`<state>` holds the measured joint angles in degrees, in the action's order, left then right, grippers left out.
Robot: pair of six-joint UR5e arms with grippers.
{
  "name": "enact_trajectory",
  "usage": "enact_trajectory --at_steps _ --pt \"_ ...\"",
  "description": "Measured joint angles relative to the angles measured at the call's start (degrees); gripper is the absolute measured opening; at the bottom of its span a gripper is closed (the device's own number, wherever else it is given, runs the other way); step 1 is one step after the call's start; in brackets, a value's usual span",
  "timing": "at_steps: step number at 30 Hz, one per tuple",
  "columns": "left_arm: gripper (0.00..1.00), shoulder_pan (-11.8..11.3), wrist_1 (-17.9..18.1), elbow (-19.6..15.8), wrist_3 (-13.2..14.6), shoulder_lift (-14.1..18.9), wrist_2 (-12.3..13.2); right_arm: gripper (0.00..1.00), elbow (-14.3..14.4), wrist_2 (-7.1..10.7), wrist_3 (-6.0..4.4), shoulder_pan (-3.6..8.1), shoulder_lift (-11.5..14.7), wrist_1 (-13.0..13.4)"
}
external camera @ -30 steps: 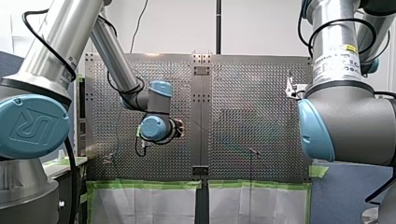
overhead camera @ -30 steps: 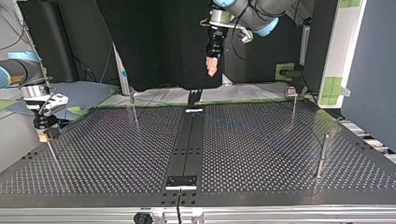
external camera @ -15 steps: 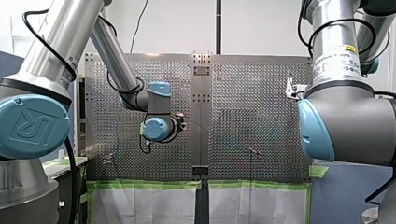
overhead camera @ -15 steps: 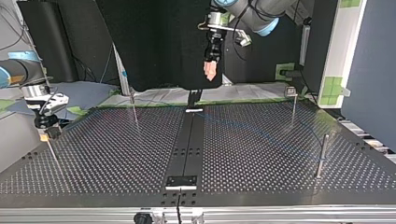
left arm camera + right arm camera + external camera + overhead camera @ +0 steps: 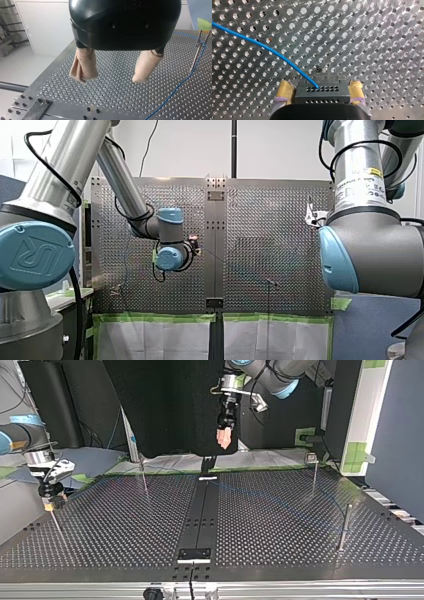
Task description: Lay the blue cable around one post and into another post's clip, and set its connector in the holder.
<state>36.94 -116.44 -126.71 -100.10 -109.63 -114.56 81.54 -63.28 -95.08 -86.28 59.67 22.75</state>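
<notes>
While my right gripper (image 5: 320,86) stays low by the table's (image 5: 300,525) edge at the top view's left, yellow pads clamped on the dark connector (image 5: 322,93), my left gripper (image 5: 111,78) has drifted a little toward the centre strip (image 5: 202,515). It rides high, beige fingers apart and empty. I judge it is coming to take up slack for routing. The blue cable (image 5: 262,45) trails from the connector across the plate and passes a forked post (image 5: 198,48); whether it is seated there I cannot tell. The posts stand well apart, leaving wide room mid-table, but the right gripper has little margin at its edge.
</notes>
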Motion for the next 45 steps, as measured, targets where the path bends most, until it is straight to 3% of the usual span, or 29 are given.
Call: enact_trajectory --at_steps 13,31,45 --pt "1.0 0.0 0.1 0.0 0.0 0.0 0.0 0.99 0.0 -0.13 0.23 -0.05 0.0 0.0" --pt "1.0 -0.3 0.1 -0.6 -0.2 0.0 0.0 0.99 0.0 -2.53 0.56 -0.05 0.0 -0.1" --pt "1.0 -0.6 0.1 -0.8 -0.4 0.0 0.0 0.99 0.0 -2.57 1.32 -0.45 0.0 0.1"
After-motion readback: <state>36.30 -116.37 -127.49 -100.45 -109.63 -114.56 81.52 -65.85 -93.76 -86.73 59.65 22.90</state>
